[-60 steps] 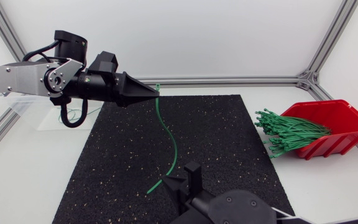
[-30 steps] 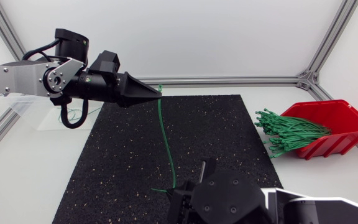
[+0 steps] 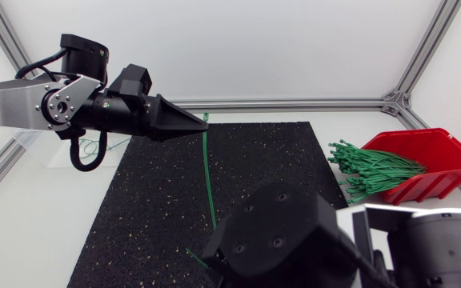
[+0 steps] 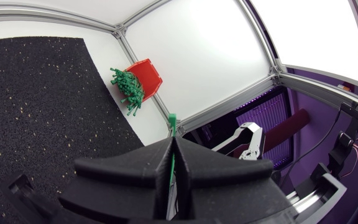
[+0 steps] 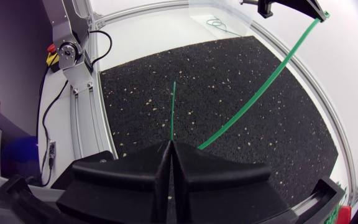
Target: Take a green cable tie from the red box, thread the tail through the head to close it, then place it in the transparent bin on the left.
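A green cable tie [image 3: 208, 172] hangs over the black mat [image 3: 150, 208], held at both ends. My left gripper [image 3: 202, 122] is shut on its head end at the mat's far edge; the head [image 4: 172, 118] pokes out past the fingertips. My right gripper [image 5: 169, 144] is shut on the tail near the mat's front edge, with the tail tip [image 5: 173, 102] sticking out ahead and the strap [image 5: 260, 87] arching up to the left gripper. In the head view the right wrist [image 3: 278, 240] hides those fingers. The red box [image 3: 426, 160] holds several green ties [image 3: 370, 172]. The transparent bin [image 3: 50, 148] sits behind the left arm.
Aluminium frame rails [image 3: 294, 103] run along the table's back and sides. The red box stands at the right beside the mat, with ties spilling out toward the mat. White tabletop [image 3: 38, 232] lies to the left of the mat.
My right arm has swung up and forward along the mat's front edge, its wrist now filling the lower right. The tail end turned with it. My left gripper shifted slightly.
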Tool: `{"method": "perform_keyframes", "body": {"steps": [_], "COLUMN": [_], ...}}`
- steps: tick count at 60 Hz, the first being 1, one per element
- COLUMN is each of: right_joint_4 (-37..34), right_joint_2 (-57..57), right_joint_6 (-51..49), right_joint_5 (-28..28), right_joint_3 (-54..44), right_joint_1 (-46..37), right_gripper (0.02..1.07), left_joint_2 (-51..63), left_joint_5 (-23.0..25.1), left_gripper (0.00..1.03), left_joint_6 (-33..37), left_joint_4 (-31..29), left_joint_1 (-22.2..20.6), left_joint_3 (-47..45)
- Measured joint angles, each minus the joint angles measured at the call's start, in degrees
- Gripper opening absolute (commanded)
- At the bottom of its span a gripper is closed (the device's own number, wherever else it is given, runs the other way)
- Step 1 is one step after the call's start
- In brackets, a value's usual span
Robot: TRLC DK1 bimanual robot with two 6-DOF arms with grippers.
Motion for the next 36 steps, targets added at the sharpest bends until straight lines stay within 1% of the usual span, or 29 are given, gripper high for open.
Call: {"method": "perform_keyframes", "body": {"steps": [4,12,26,36], "right_joint_4": [-2.2,-2.2,-2.6,-4.7], "right_joint_2": [-0.5,-3.4,-6.6,-8.4], "right_joint_6": [3.0,10.9,24.5,29.8], "right_joint_5": [-2.6,-6.1,-16.0,-19.3], "right_joint_3": [2.1,2.8,2.9,4.4], "right_joint_1": [-0.8,-2.6,-6.7,-7.7], "right_gripper": [0.07,0.08,0.08,0.08], "left_joint_2": [-0.6,-3.0,-8.8,-12.1], "left_joint_5": [0.0,-0.2,-2.8,-5.1], "left_gripper": [0.03,0.03,0.03,0.03], "left_joint_6": [0.0,0.0,0.0,0.0], "left_joint_4": [-0.1,0.1,1.7,2.8], "left_joint_1": [-0.2,-0.4,-1.9,-3.4], "left_joint_3": [-0.3,-1.0,-4.9,-7.5]}}
